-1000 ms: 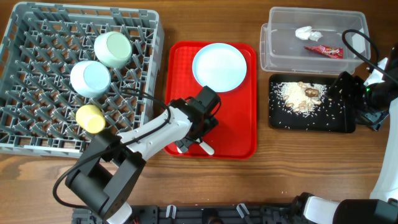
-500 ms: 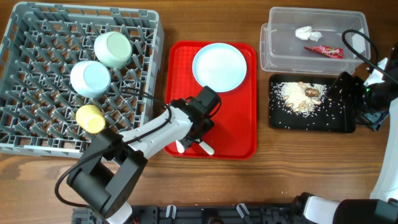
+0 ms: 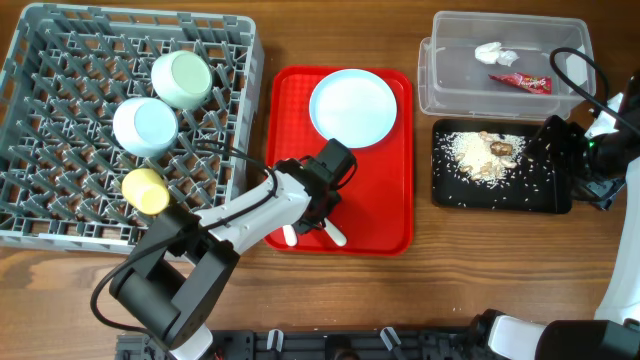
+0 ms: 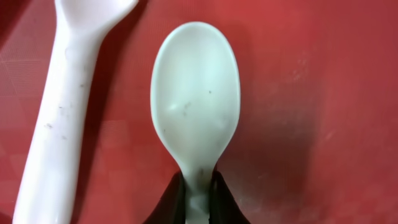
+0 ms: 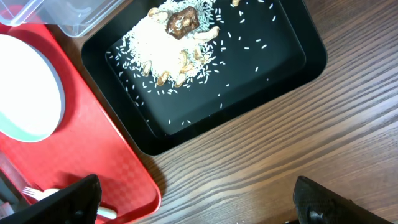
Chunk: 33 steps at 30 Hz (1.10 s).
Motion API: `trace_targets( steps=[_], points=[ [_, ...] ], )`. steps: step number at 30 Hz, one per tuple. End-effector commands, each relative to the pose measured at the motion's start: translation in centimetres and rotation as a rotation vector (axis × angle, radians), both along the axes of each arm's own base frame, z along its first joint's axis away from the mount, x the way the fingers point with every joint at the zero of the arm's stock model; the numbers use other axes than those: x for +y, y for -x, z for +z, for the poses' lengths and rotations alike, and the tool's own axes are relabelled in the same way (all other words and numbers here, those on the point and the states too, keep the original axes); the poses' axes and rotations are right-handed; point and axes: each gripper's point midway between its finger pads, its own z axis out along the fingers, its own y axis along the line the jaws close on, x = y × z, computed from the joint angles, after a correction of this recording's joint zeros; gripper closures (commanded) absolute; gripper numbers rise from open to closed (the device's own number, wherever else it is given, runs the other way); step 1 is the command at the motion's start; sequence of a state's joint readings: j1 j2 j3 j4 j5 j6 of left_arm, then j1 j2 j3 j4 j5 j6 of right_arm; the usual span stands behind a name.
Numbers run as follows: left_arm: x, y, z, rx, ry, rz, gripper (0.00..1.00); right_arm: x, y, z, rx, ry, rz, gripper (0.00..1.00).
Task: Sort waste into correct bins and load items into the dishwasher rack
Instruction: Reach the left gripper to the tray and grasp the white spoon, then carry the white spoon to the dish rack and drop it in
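This is a robotics test bench staged like a canteen dish-return station. A wood-grain worktop (image 3: 480, 270) carries a grey commercial dishwasher rack (image 3: 70, 120), a red serving tray (image 3: 385, 200), a clear tub (image 3: 430, 90) and a black tray (image 3: 500, 208). 2 cabled robot arms stand at it, the left arm (image 3: 240, 220) and the right arm (image 3: 610, 150).

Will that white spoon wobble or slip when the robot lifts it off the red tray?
Probably light: the spoon looks like thin white plastic. It may tip or swivel, because the left hand pinches only the narrow neck, with the whole bowl sticking out beyond. Its smooth surface could let it slip a little.
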<state>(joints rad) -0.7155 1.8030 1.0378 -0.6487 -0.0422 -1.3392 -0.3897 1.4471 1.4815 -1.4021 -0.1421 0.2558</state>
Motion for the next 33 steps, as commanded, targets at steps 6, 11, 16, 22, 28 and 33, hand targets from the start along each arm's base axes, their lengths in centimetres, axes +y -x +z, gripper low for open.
trace_targets(
  steps=[6, 11, 16, 22, 28, 33],
  points=[
    [0.6, -1.5, -0.2, -0.053, -0.071, -0.134, 0.96, 0.2, -0.1, 1.1, -0.041, 0.004, 0.020, 0.00],
    [-0.6, -3.7, 2.7, -0.144, -0.069, -0.364, 0.96, 0.2, -0.1, 1.1, -0.041, 0.003, 0.020, 0.00],
    [-0.7, -6.1, 7.5, -0.264, -0.065, -0.506, 0.96, 0.2, -0.1, 1.1, -0.040, 0.003, 0.020, 0.00],
    [3.1, -9.2, 14.1, -0.384, -0.139, -0.660, 0.96, 0.2, -0.1, 1.1, -0.041, 0.004, 0.020, 0.00],
    [8.9, -12.0, 19.4, -0.455, -0.225, -0.685, 0.96, 0.2, -0.1, 1.1, -0.041, 0.004, 0.020, 0.00],
    [13.9, -13.8, 21.2, -0.470, -0.296, -0.657, 0.96, 0.2, -0.1, 1.1, -0.041, 0.004, 0.020, 0.00]
  ],
)
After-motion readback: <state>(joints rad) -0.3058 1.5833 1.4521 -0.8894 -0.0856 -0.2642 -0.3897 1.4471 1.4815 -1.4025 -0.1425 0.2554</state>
